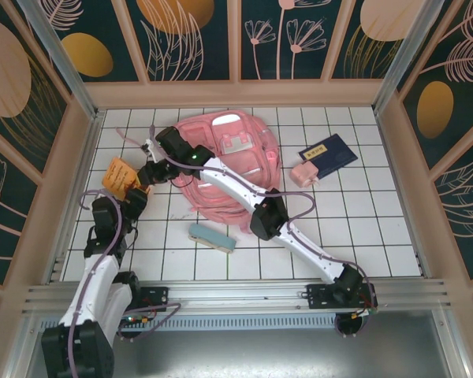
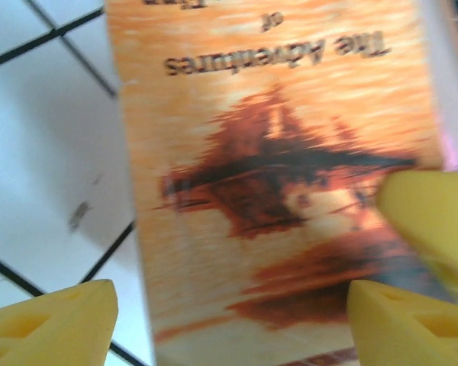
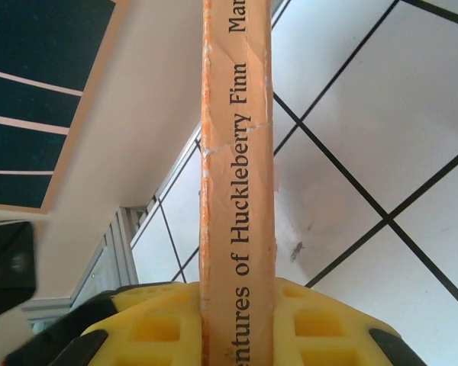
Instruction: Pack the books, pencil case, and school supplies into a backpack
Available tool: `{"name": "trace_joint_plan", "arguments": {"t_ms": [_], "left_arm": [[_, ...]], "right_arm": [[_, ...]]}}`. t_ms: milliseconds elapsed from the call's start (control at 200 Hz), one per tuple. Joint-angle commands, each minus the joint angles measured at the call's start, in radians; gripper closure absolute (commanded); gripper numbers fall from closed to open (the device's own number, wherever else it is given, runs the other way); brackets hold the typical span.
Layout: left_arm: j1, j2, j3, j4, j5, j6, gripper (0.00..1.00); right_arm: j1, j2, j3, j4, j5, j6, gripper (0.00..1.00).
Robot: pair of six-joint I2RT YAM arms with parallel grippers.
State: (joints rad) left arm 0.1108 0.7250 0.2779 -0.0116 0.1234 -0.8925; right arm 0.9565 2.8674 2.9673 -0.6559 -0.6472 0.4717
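Book-packing step in hand: orange book at left of top frame, clamped by its spine in near-closed right fingers, left fingers spread wide astride its blurred cover, apparently not gripping; next, carriage into the backpack.

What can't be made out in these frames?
- Left wrist view: the orange book cover is blurred, and its title is cut by the top edge.
- Right wrist view: the start of the spine title is hidden by the right gripper; the author's name is cut by the top edge.
- Top view: the backpack lies partly under the right arm; the navy book label is too small to read.
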Motion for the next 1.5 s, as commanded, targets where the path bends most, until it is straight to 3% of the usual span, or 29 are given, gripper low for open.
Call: {"name": "trace_joint_plan", "arguments": {"t_ms": [0, 270, 586, 931, 1196, 1336, 1411, 1496], "left_arm": [[-0.004, -0.054, 0.053, -0.068, 0.018, 0.005, 0.16], [-0.005, -0.055, 0.151, -0.122, 0.043, 0.024, 0.07], [-0.005, -0.048, 0.184, -0.13, 0.069, 0.029, 0.07], [-0.061, 0.009, 0.193, -0.076, 0.081, 0.04, 0.15], [-0.11, 0.053, 0.181, -0.023, 0.088, 0.027, 0.17], [-0.146, 0.079, 0.185, 0.005, 0.079, 0.032, 0.19], [-0.176, 0.097, 0.199, 0.012, 0.064, 0.042, 0.2], [-0.213, 0.125, 0.221, 0.01, 0.044, 0.061, 0.23]], "right_arm": [[0.011, -0.095, 0.041, -0.05, 0.039, -0.036, 1.0], [-0.008, -0.172, 0.041, -0.156, 0.082, -0.059, 1.0], [-0.089, -0.31, 0.041, -0.356, 0.111, -0.096, 1.0], [-0.134, -0.52, -0.003, -0.5, 0.19, -0.126, 1.0], [-0.237, -0.794, -0.366, -0.481, 0.168, -0.133, 1.0], [-0.239, -0.939, -0.575, -0.438, 0.201, -0.149, 1.0], [-0.244, -1.08, -0.811, -0.309, 0.213, -0.138, 1.0], [-0.292, -1.288, -1.176, -0.03, 0.142, -0.076, 1.0]]}}
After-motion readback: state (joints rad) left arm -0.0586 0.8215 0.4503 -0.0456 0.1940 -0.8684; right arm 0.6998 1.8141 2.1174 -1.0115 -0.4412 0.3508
